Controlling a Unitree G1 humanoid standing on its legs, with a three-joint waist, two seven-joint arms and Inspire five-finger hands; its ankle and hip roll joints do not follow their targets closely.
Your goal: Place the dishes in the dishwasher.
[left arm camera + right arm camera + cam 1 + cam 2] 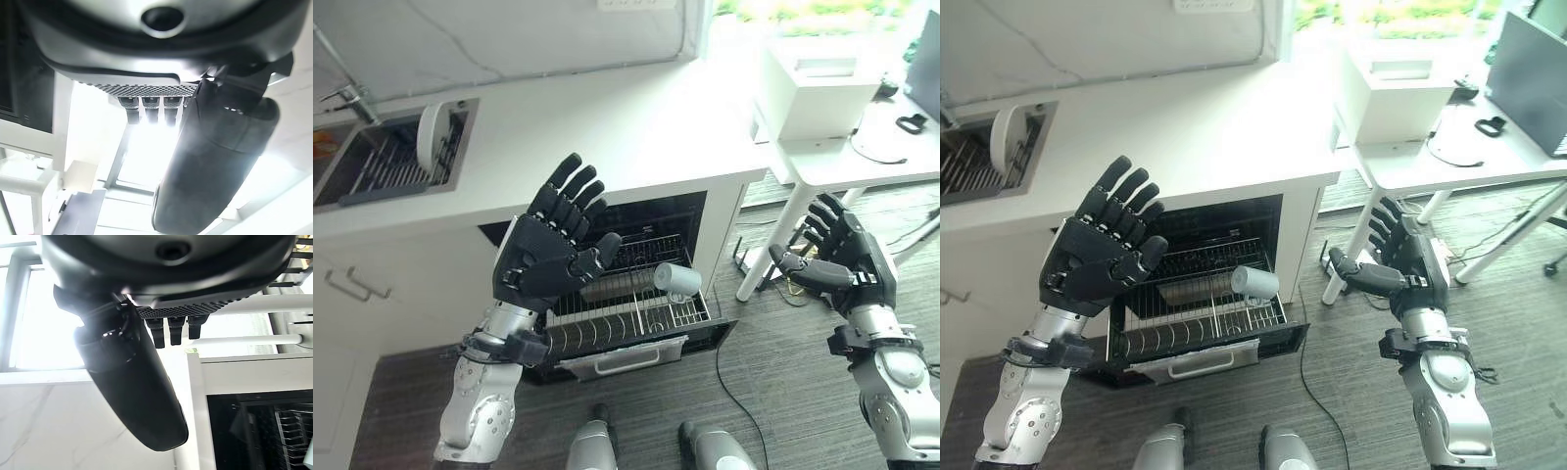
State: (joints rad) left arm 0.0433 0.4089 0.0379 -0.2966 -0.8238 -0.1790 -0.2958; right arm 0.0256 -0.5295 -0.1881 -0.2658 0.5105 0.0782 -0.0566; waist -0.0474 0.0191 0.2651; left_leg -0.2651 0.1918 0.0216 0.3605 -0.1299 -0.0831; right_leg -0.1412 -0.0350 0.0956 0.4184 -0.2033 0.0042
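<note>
Both arms are raised in front of the open dishwasher (705, 211). The left robot hand (548, 257) is held up with palm facing the head camera, fingers spread and nearly straight, holding nothing. The right robot hand (842, 257) hangs off to the side above the floor (783, 372), fingers relaxed and extended, also empty.

The dishwasher rack (617, 318) is pulled out below the worktop (636, 127). A grey cup (677, 279) lies on its side on the rack's wires. A white plate (433, 140) stands on edge in the drying rack in the sink (372, 166), well apart from both hands.

Judgement: the plate has yet to be loaded, and no grasp is under way.

Risks noted:
- The plate stands near the sink wall among the rack wires; a reach from the left could knock it over or jam fingers in the wires.
- The cup lying loose on the rack could roll if the rack is bumped.
- The raised left hand blocks part of the head camera's sight of the rack, so placement could be misjudged.
</note>
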